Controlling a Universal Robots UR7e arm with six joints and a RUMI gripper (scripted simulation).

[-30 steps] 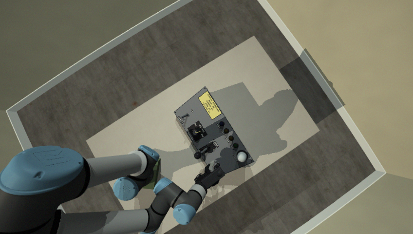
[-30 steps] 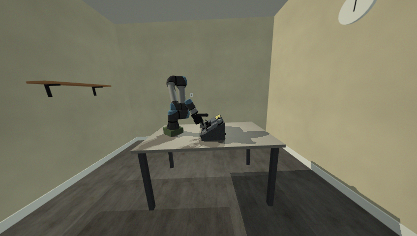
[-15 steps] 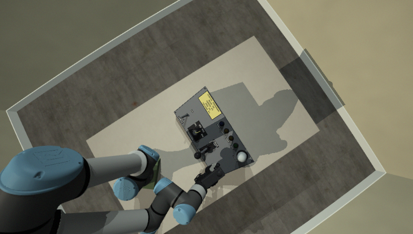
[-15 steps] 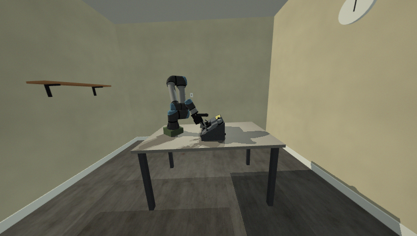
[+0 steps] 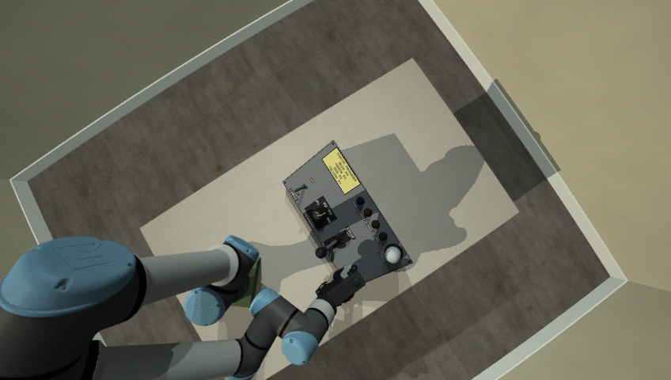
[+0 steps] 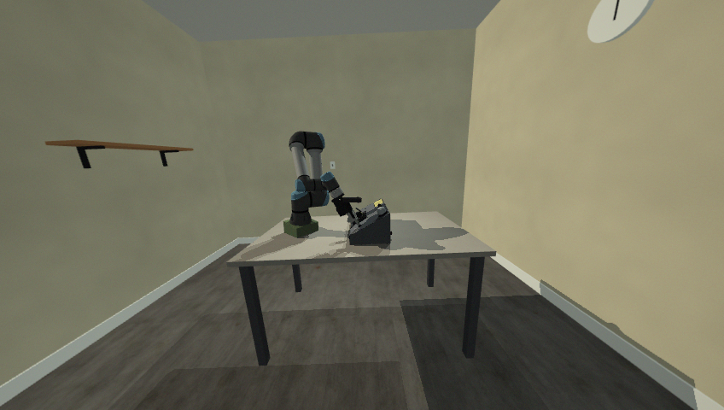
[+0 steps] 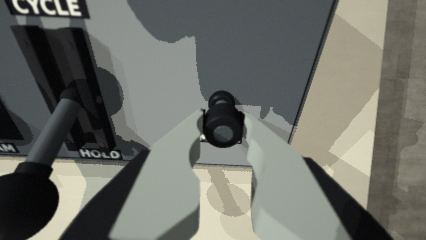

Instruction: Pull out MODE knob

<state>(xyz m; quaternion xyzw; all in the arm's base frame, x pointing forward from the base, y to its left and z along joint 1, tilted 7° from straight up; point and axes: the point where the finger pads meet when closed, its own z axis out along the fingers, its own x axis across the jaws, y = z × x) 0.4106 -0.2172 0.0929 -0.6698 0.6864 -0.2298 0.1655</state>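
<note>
The grey console [image 5: 329, 188] [image 6: 373, 231] [image 7: 260, 55] sits on the table, its sloped panel facing my arm. The MODE knob [image 7: 222, 122] [image 5: 354, 269] is a small black cylinder that sticks out near the panel's lower edge. My gripper [image 7: 221, 111] [image 5: 346, 275] [image 6: 355, 215] is shut on it, one pale finger pressing each side. In the wrist view the knob's end faces the camera, and its label is hidden behind the fingers.
A black ball-ended lever [image 7: 30, 192] [image 5: 320, 252] in the CYCLE/HOLD slot [image 7: 75, 95] stands close to the left of my fingers. The panel also carries a rotary switch [image 5: 320, 214], several small round buttons [image 5: 375, 224], a white dome [image 5: 392, 254] and a yellow label [image 5: 339, 170].
</note>
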